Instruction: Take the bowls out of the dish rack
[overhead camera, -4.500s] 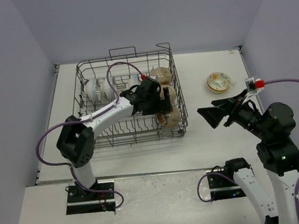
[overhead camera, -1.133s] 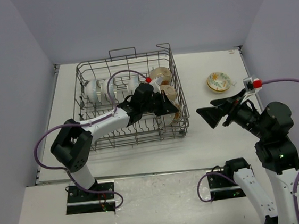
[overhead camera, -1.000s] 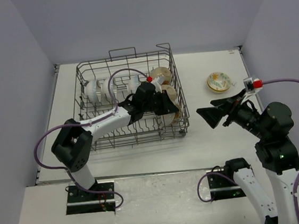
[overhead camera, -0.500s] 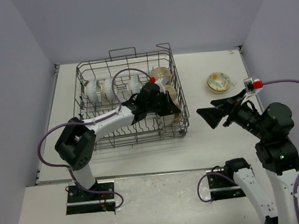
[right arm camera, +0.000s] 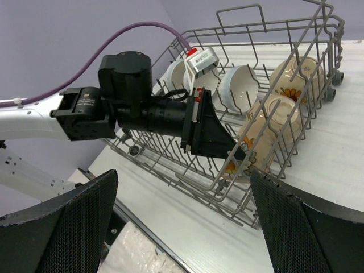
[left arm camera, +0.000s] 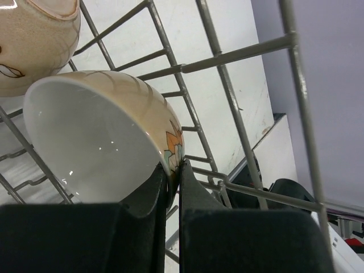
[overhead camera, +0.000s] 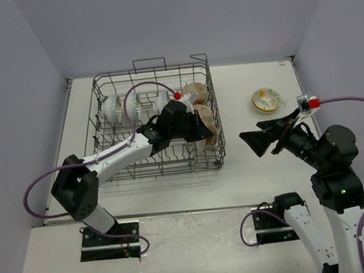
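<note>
Left gripper (left arm camera: 172, 177) fingers are pinched narrow on the rim of a tan bowl (left arm camera: 91, 142), one pad inside on the cream glaze, one outside by the leaf print. It's a thin-edge grip only. The bowl stands on edge between tines at the right end of the dish rack (left arm camera: 239, 53), nearest of the tan bowls in that column. A second tan bowl (left arm camera: 34, 40) sits just above it in the wrist view, close, can't tell if touching. White bowls (overhead camera: 111, 109) sit in the rack's far left part. A yellow floral bowl (overhead camera: 264, 98) is already out on the table (overhead camera: 270, 173), right of the rack. Right gripper (overhead camera: 254, 142) has jaws spread wide, empty, hanging over the table right of the rack and facing it. Step in hand looks like lifting this bowl out. Pull straight up along the tines before swinging sideways, so the rim clears the side wires. Keep the wrist steady: the glazed rim is likely slippery and the bowl could pivot in a rim pinch. The rack may drag along if the bowl snags.
</note>
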`<action>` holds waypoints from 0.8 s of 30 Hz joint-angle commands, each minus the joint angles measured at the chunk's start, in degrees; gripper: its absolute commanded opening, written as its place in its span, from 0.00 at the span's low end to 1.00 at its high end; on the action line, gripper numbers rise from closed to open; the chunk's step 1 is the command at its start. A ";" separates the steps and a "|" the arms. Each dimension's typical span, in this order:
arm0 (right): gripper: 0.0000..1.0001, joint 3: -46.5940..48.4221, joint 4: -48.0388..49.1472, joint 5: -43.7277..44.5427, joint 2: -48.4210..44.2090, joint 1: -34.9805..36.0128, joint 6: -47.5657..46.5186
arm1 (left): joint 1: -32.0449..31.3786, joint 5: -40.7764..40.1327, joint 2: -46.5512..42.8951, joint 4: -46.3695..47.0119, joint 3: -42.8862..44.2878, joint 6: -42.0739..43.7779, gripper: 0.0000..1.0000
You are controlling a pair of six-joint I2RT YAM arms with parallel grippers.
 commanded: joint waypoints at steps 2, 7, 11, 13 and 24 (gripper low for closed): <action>0.99 0.21 2.73 -0.41 -0.38 0.20 -0.44 | 1.17 -3.97 -7.21 7.34 -0.53 1.82 0.00; 0.99 0.30 2.81 -0.15 -0.47 0.20 -0.96 | 1.96 -3.26 -7.47 11.37 -2.19 -0.11 0.00; 0.99 0.30 2.64 0.03 -0.56 0.20 -1.32 | 2.31 -2.91 -8.35 12.88 -2.46 -0.64 0.00; 0.99 0.12 2.99 0.12 -0.38 0.20 -1.32 | 2.31 -3.43 -9.66 12.79 -2.20 -0.12 0.00; 0.99 10.04 -3.50 17.93 13.30 1.59 -0.70 | 1.26 -2.29 -16.42 7.17 5.36 27.69 0.00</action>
